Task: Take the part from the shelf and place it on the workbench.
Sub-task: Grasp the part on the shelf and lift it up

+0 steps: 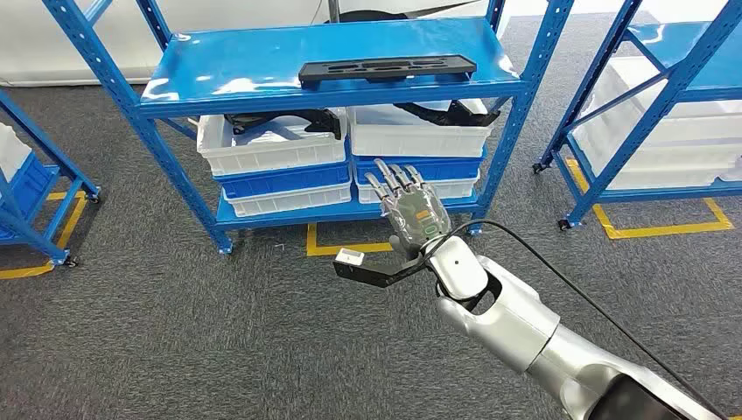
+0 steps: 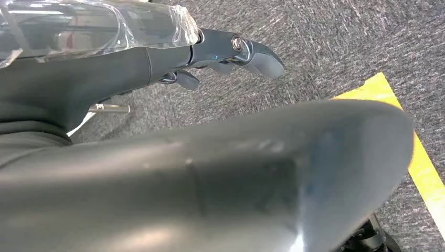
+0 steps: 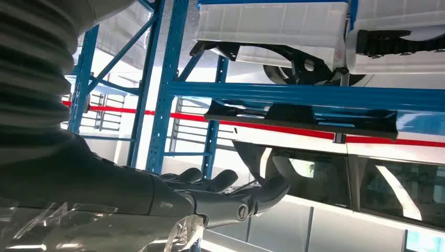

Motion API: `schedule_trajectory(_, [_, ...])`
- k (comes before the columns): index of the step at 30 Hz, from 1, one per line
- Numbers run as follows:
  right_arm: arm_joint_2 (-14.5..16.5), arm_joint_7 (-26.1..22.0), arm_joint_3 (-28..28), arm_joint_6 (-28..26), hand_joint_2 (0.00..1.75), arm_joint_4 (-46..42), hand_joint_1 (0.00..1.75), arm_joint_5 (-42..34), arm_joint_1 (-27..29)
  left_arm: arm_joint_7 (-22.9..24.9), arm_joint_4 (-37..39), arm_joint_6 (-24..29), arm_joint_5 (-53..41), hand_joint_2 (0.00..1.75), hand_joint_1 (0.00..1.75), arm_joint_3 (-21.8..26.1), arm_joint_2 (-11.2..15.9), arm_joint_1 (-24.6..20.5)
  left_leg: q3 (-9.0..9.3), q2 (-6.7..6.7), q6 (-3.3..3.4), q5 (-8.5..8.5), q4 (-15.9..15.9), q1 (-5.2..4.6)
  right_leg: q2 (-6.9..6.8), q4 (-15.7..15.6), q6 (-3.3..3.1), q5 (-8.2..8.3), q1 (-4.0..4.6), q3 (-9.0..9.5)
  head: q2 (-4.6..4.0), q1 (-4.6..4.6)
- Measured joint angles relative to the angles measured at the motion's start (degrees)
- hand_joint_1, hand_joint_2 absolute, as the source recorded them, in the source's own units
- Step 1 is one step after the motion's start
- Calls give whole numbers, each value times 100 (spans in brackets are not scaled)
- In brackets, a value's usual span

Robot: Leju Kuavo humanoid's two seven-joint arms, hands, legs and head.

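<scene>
one shelf unit: blue steel shelf (image 1: 332,52) standing on grey carpet, directly ahead of the robot; top deck is a flat blue panel, with lower levels beneath.
floor: grey carpet (image 1: 175,332) with yellow tape marks (image 1: 350,248) near the shelf's front feet; yellow tape also appears beside the left hand in the left wrist view.
side racks: a further blue rack (image 1: 665,114) on the right holding white bins, and part of another rack (image 1: 35,192) on the left.
bins: white bins (image 1: 271,144) and blue bins (image 1: 284,179) stacked on the lower levels of the shelf; dark curved parts lie in the upper white bins.
right arm: silver arm (image 1: 516,328) reaching in from lower right toward the shelf, with a black cable running along it.
part: long flat black part (image 1: 387,68) lying on the top deck of the shelf, near its front edge, untouched; seen from the front in the right wrist view (image 3: 315,118).
right hand: right hand (image 1: 411,210) raised in front of the lower shelf levels, fingers straight and spread, holding nothing, well apart from the part.
left hand: left hand (image 2: 231,50) hanging above the carpet, fingers extended, nothing in its grasp.
</scene>
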Motion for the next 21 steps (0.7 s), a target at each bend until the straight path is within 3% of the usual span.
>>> schedule_trajectory(2, [0,0,0,0,175,3,0,-2,-2,0,1,0,0,0,0,0,2,1,17,-7,-64,-47,41,32,-26,-459,56,237,-36,198,0,1])
schedule_trajectory(3, [1,0,3,0,175,10,0,-5,-8,0,5,1,0,0,0,0,12,-3,13,-12,-129,-94,88,36,-39,-786,87,370,-51,332,-1,13])
schedule_trajectory(4, [4,-1,4,-1,175,18,0,-9,-13,1,10,3,0,0,0,0,20,-8,-2,-15,-186,-135,129,31,-39,-999,64,429,-60,415,-1,24])
schedule_trajectory(5, [9,-2,6,-1,175,26,0,-13,-14,2,15,4,0,0,0,-1,28,-13,-20,-14,-229,-162,154,17,-33,-1072,15,404,-57,430,-1,23])
schedule_trajectory(7, [19,-9,7,-2,175,38,0,-18,-16,4,20,5,0,0,0,-2,32,-17,-35,-6,-273,-174,144,18,7,-1030,-151,354,-36,375,0,10])
schedule_trajectory(9, [27,-18,7,-4,175,42,0,-19,-27,4,20,4,0,0,0,-2,33,-21,-86,-5,-289,-255,256,40,27,-1019,-247,337,-19,368,0,-2])
schedule_trajectory(11, [37,-27,7,-7,175,42,0,-20,-51,4,20,4,0,0,0,-2,33,-31,-390,-15,-271,-537,871,22,36,-1024,-309,320,6,391,0,-9])
schedule_trajectory(13, [44,-33,9,-9,175,51,0,-27,-60,4,20,4,0,0,0,-2,33,-31,-879,-22,-223,-822,1744,-35,44,-1024,-354,293,60,417,0,-16])
schedule_trajectory(14, [47,-35,12,-9,175,58,0,-31,-57,4,20,4,0,0,0,-2,33,-25,-1061,-24,-190,-857,2010,-68,52,-1024,-375,279,92,434,0,-17])
schedule_trajectory(15, [49,-36,15,-9,175,67,0,-33,-56,4,20,4,-1,0,0,-2,33,-18,-1141,-27,-138,-775,2048,-107,63,-1024,-398,261,128,458,0,-17])
schedule_trajectory(16, [55,-36,16,-9,175,73,0,-34,-57,4,20,5,-2,0,0,-2,33,-13,-1109,-33,-67,-585,1847,-151,76,-1025,-417,244,164,490,0,-17])
schedule_trajectory(18, [73,-37,17,-8,175,78,0,-34,-68,3,25,8,-7,0,0,-2,40,-12,-839,-74,137,-117,1065,-255,98,-1030,-442,207,217,553,0,-16])
schedule_trajectory(19, [85,-37,19,-8,175,81,0,-34,-77,3,30,10,-9,0,0,-3,44,-13,-717,-94,221,27,731,-300,108,-1034,-439,193,229,570,0,-14])
schedule_trajectory(21, [101,-36,26,-6,175,88,0,-40,-88,3,40,13,-10,0,0,-4,50,-15,-620,-115,303,74,465,-351,116,-1051,-402,181,223,573,0,-13])
